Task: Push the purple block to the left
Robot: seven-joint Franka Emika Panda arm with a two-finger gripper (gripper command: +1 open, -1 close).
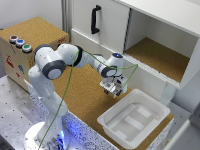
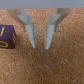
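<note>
- Closest to the wrist camera, two pale fingers [image 2: 31,34] hang over the cork surface [image 2: 50,65] with a clear gap of bare cork between them; the gripper [image 2: 40,46] is released and grasps nothing.
- Just beside one finger, outside that gap, sits the purple block [image 2: 7,37], a small dark cube with a yellow mark on its face, cut off by the picture's edge. Whether finger and block touch I cannot tell; they look just apart.
- From the exterior view the gripper [image 1: 111,89] hovers low over the cork board [image 1: 75,95], near the white tray [image 1: 150,107]. The block itself is hidden there by the hand.
- Three round coloured buttons [image 1: 20,43] sit on the cork-topped box at the exterior view's left, well apart from the work.
- My judgement: the push is about to begin, with the block not yet clearly engaged.
- To do it well, keep the fingertips low, almost brushing the cork, so the finger meets the block's side and not its top edge.
- Press through the middle of that face; an off-centre contact would likely spin so small a cube and let it slip past.
- Move slowly and straight, keeping the height steady.
</note>
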